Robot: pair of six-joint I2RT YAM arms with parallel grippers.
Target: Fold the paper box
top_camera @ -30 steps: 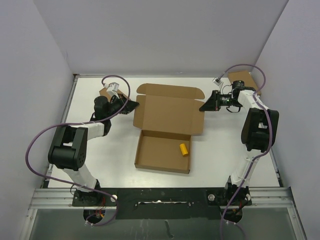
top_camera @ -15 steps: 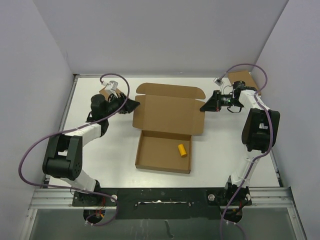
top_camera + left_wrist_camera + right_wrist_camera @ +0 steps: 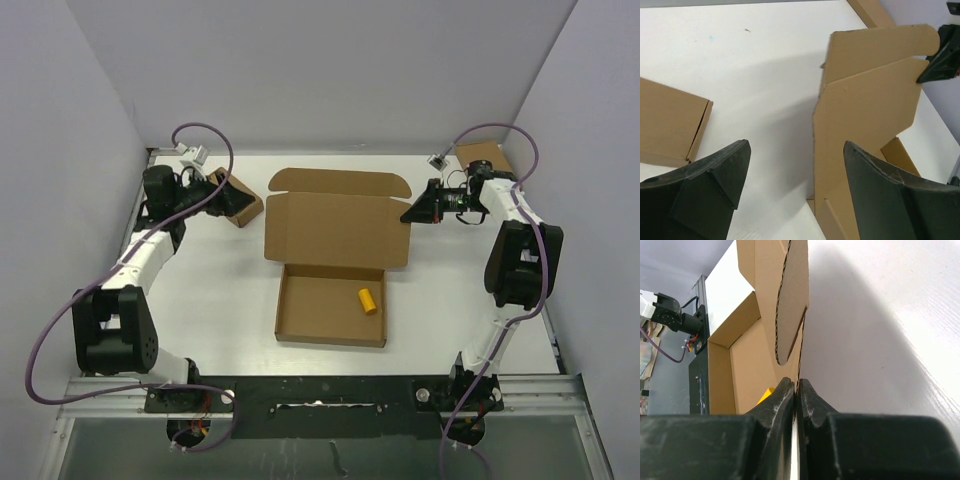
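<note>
Paper box (image 3: pixel 335 235), yellow cylinder (image 3: pixel 368 300) inside

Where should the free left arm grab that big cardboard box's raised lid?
Probably the lid's left edge on the paper box, approached from the left. The lid stands as a thin sheet that the open left gripper could straddle, mirroring the right gripper pinching the opposite edge.

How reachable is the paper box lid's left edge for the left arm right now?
Probably reachable. The left gripper is open and faces the paper box across bare table; the small cardboard box sits off to its side, not between them. The right gripper pinches the lid's far edge only.
</note>
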